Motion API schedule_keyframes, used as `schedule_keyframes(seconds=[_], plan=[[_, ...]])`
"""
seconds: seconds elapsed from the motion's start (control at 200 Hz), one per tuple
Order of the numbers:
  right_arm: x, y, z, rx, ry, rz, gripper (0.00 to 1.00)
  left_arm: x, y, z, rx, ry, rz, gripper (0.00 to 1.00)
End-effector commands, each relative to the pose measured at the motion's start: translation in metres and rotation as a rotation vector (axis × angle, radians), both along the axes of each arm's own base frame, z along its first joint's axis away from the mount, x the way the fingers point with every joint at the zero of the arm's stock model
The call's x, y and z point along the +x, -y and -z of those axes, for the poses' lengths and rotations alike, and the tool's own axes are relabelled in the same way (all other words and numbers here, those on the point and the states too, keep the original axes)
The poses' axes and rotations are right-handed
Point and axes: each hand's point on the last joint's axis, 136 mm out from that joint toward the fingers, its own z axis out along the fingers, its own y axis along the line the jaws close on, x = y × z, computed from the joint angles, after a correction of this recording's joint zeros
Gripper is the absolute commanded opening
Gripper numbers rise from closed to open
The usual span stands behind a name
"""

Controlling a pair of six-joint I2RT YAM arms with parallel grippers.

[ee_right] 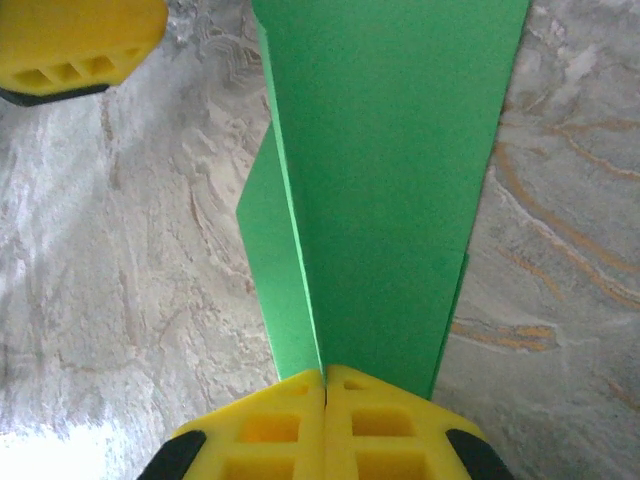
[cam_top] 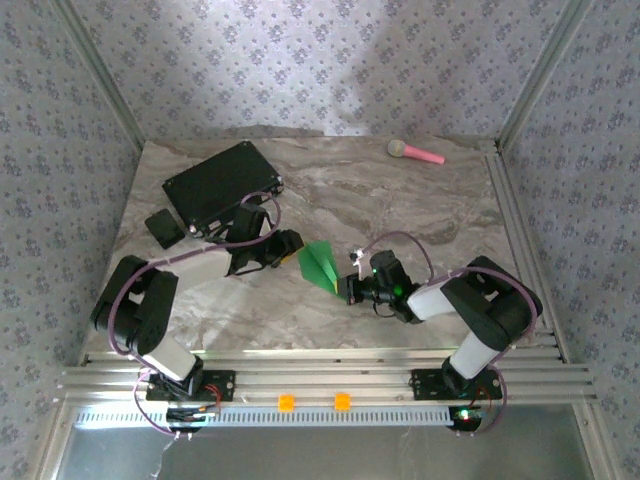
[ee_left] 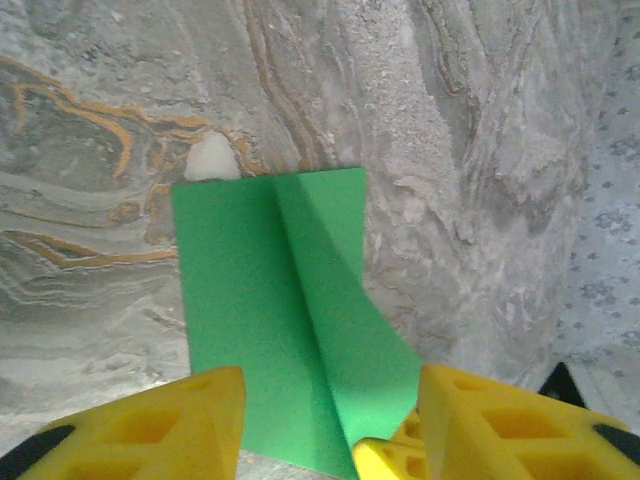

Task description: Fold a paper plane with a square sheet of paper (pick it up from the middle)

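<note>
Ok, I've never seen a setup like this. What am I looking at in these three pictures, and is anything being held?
Two robot arms are bolted to the near edge of a marble table. The wide picture looks down from above and behind them. The other two come from a camera on each wrist, so the big yellow shapes at the bottom there are that arm's own fingers. The right claw is shut on a partly folded green paper, pinching one end. The left claw stands open at the paper's other end, a finger on each side. Farther back lie a black case and a pink-handled toy.
</note>
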Motion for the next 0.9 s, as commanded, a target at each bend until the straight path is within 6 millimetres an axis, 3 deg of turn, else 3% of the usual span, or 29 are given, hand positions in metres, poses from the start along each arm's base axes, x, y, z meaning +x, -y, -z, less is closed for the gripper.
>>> schedule_keyframes(seconds=[0.0,0.19,0.61,0.71,0.895], plan=[[0.003,0.002,-0.003,-0.052,0.038,0.0,0.05,0.007,0.013,-0.009,-0.052,0.01,0.035,0.53],[0.004,0.002,-0.005,-0.151,0.115,-0.02,0.07,0.016,0.023,-0.01,-0.047,-0.004,0.043,0.57],[0.001,-0.004,-0.007,-0.336,0.234,-0.078,0.11,0.017,0.033,0.019,0.004,-0.128,0.051,0.56],[0.001,-0.005,-0.008,-0.348,0.251,-0.076,0.11,0.017,0.036,0.022,0.006,-0.147,0.06,0.5],[0.0,-0.005,-0.01,-0.404,0.305,-0.1,0.15,0.016,0.036,0.025,0.016,-0.164,0.064,0.27]])
